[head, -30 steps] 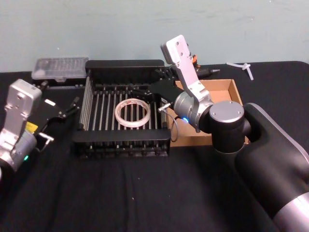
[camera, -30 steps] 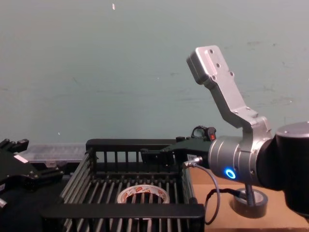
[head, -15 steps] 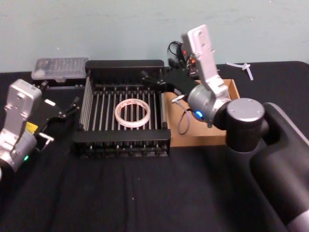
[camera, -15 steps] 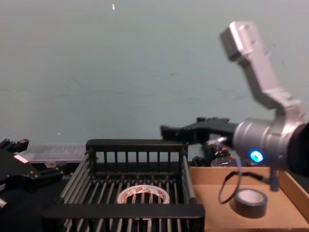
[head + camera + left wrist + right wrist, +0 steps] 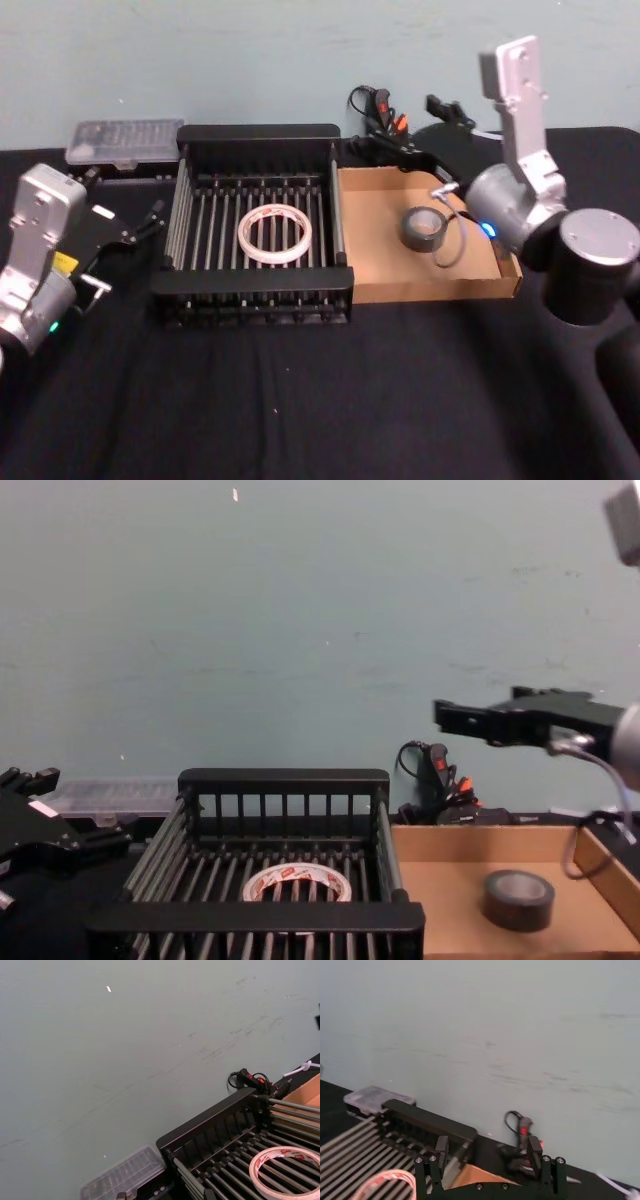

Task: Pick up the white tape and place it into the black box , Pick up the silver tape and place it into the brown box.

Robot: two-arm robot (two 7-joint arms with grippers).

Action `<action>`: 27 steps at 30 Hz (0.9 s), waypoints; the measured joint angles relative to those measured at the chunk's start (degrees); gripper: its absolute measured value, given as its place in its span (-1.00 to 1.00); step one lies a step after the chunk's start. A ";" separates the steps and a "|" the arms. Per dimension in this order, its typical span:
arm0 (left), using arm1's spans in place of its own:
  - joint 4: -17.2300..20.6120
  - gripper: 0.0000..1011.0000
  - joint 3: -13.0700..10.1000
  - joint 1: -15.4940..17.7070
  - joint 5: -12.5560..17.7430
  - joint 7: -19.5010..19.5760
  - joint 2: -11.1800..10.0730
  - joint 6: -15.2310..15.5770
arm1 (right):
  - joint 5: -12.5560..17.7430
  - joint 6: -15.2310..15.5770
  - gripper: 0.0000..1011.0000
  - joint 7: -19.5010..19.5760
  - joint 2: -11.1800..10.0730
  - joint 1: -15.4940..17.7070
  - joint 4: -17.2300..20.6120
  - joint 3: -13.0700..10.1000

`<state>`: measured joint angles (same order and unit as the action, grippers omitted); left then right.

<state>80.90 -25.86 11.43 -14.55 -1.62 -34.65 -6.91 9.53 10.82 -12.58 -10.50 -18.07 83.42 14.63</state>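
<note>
- Within the last second the right gripper had swung away from the black box, where it was low over the far right corner, and stood now above the far edge of the brown box at about 12 o'clock from the silver tape.
- Its fingers were apart and held nothing.
- The silver tape, hidden behind the arm before, lay flat on the floor of the brown box, free of the gripper.
- The white tape had not moved; it lay flat on the bars in the middle of the black box.
- The left gripper had stayed parked on the black surface at 9 o'clock from the black box; its fingers were apart.
- I judge both tapes placed, so the task looked finished and the right arm was retreating.
</note>
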 joint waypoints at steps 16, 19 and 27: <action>0.00 0.98 0.00 0.00 0.00 0.00 0.00 0.00 | -1.21 -1.19 0.98 0.80 -3.05 4.64 -1.53 -2.89; 0.00 0.98 0.00 0.00 0.00 0.00 0.00 0.00 | -1.76 -1.61 0.98 0.99 -3.04 5.27 -2.37 -2.92; 0.00 0.98 0.00 0.00 0.00 0.00 0.00 0.00 | -2.81 -1.71 0.98 1.44 -2.56 6.02 -3.98 -3.17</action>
<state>80.90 -25.86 11.43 -14.55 -1.62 -34.64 -6.91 6.72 9.11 -11.15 -13.06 -12.05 79.44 11.46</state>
